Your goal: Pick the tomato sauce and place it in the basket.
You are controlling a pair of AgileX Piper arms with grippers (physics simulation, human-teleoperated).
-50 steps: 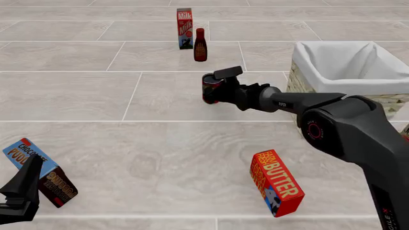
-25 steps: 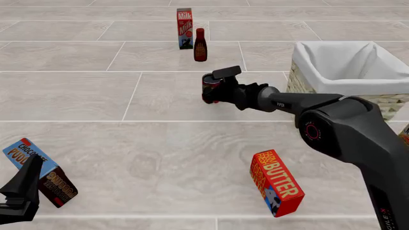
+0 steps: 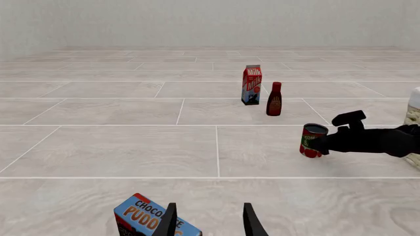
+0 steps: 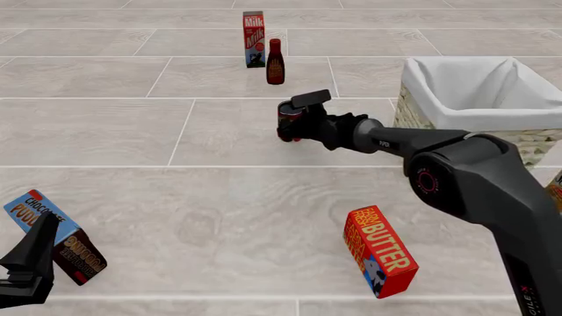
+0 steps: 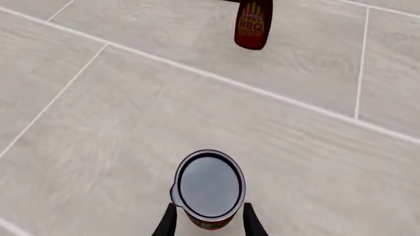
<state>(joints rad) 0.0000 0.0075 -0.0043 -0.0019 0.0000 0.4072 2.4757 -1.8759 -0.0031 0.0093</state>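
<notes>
Right gripper point(image 5: 208, 222) clamps one tomato sauce point(image 5: 208, 189); left gripper point(image 3: 208, 221) parted; one basket point(image 4: 412, 105).

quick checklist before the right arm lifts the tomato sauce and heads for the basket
1. Right end effector fingers on both sides of the tomato sauce: ok.
2. Grip firm enough to lift: cannot tell.
3. Can upright: ok, in the left wrist view it stands straight.
4. Basket open and unobstructed: ok.
5. BBQ sauce bottle and milk carton out of the path: ok, both lie farther away.
6. Left end effector out of the way: ok, by the chocolate pudding box.
</notes>
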